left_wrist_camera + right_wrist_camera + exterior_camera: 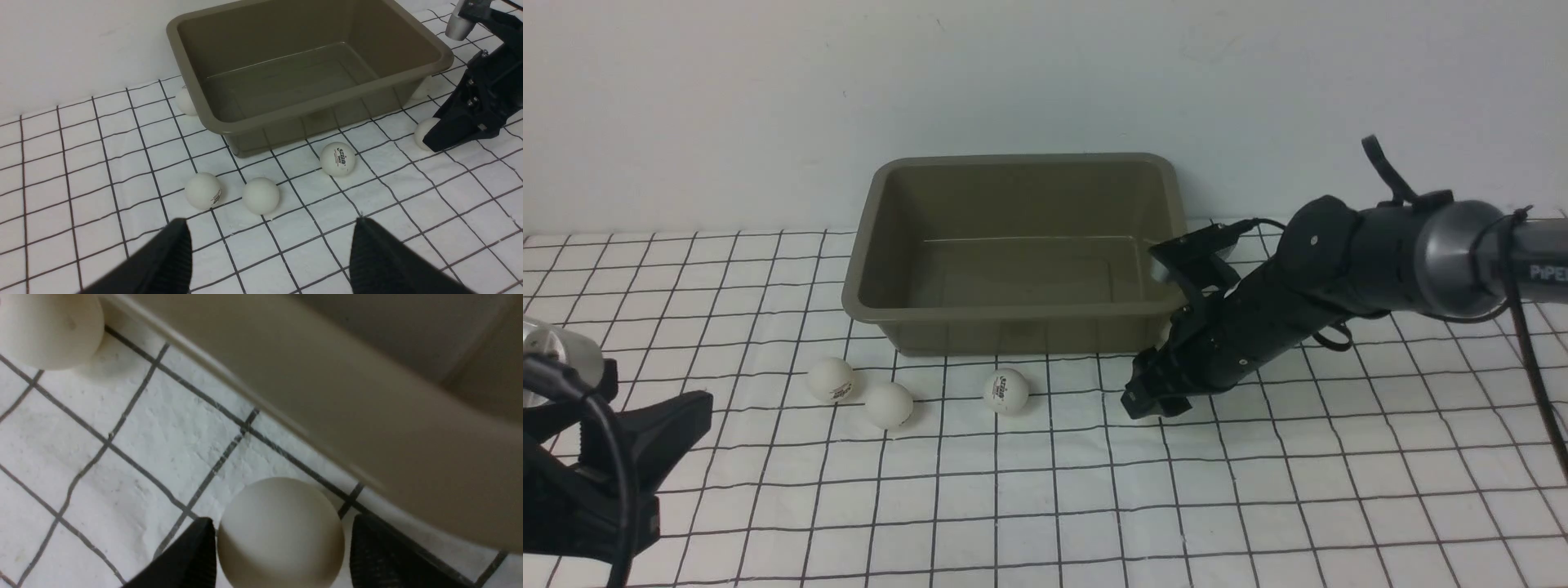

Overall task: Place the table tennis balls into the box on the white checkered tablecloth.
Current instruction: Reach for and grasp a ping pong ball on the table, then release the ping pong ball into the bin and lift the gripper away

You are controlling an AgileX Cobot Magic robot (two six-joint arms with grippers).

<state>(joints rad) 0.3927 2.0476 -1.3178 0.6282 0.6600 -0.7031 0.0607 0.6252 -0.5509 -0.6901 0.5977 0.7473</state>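
Note:
The olive-grey box [1013, 312] stands empty at the back of the white checkered tablecloth [1258, 490]. Three table tennis balls [831, 380] [888, 405] [1005, 390] lie in front of it. My right gripper [1147, 400] is down on the cloth by the box's front right corner, its fingers closing on either side of another ball [281, 533]. That ball peeks out beside the gripper in the left wrist view [423, 131]. My left gripper [269, 222] hangs open and empty, short of the front balls.
One more ball [184, 101] rests against the box's left side and another [423, 87] is tucked at its right corner, also seen near the right wrist [49, 326]. A pale wall rises right behind the box.

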